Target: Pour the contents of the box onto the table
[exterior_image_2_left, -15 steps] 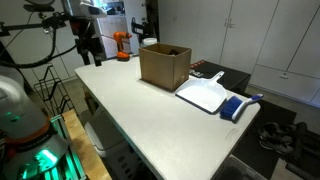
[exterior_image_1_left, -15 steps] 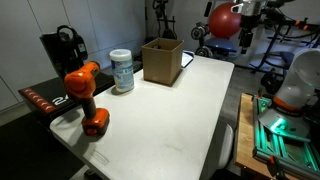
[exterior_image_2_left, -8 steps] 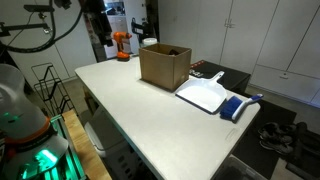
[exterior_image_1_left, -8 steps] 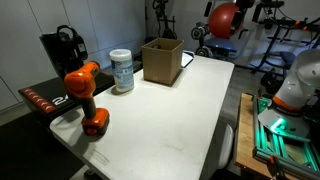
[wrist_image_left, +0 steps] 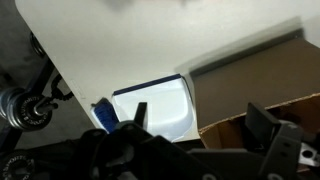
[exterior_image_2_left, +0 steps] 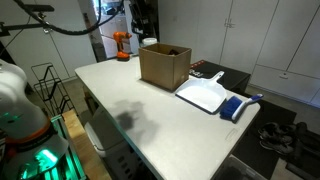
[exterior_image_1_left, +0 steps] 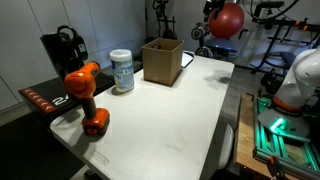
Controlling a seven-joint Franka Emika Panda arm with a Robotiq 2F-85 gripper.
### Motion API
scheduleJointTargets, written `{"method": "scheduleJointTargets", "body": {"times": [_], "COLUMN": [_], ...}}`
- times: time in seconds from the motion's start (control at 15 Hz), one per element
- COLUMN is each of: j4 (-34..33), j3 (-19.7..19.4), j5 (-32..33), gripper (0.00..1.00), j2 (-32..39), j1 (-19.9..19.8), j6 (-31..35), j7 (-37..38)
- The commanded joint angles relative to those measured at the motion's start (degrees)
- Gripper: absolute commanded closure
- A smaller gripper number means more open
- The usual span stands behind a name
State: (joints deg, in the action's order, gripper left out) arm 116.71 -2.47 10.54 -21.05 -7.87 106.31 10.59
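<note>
Up since a second ago, the arm (exterior_image_1_left: 300, 78) has carried its gripper close to the top of both exterior views. A faint shadow (exterior_image_2_left: 125, 118) now lies on the worktop (exterior_image_2_left: 185, 128) where none lay before. Box, drill and tub have not shifted.

In the wrist view the fingers (wrist_image_left: 264, 126) stand spread wide, released, with nothing between them. They hang high over the worktop and touch nothing. Beneath them the picture is blurred. It shows the box (wrist_image_left: 255, 75) at the lower right, the white dustpan (wrist_image_left: 158, 103) just beside it, and the blue brush (wrist_image_left: 103, 116) at the dustpan's other end.

In both exterior views the box stands upright and open-topped on the worktop, near one long edge and untouched. Its contents cannot be made out in any view. In an exterior view the dustpan (exterior_image_2_left: 205, 95) lies flat just beside the box, toward the worktop's end, with the brush (exterior_image_2_left: 236, 108) against its outer edge.

On the box's other side the tub (exterior_image_1_left: 121, 70) stands upright, near it but apart. The orange drill (exterior_image_1_left: 85, 95) stands further along, near the worktop's corner. A black piece of gear with a loop handle sits behind the tub, off the worktop. A red ball (exterior_image_1_left: 228, 18) shows in the room behind.
</note>
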Motion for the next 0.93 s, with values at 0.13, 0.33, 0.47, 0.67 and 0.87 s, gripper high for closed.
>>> {"method": "scheduleJointTargets", "body": {"times": [0.13, 0.33, 0.47, 0.67, 0.87], "j4": [-0.18, -2.65, -6.09, -11.23, -17.06], "j3": [-0.23, -1.11, -2.45, -5.02, -5.96], "j5": [0.08, -0.79, 0.39, 0.91, 1.50], "gripper": [0.00, 0.00, 0.00, 0.00, 0.00], "j2": [-0.02, 1.75, 6.33, 12.74, 19.29], "j1": [0.27, -0.21, -0.82, -0.06, -0.08], "j6": [-0.14, -3.26, -5.07, -5.76, -4.85], "j7": [0.03, -0.59, -3.11, -15.75, -24.35]}}
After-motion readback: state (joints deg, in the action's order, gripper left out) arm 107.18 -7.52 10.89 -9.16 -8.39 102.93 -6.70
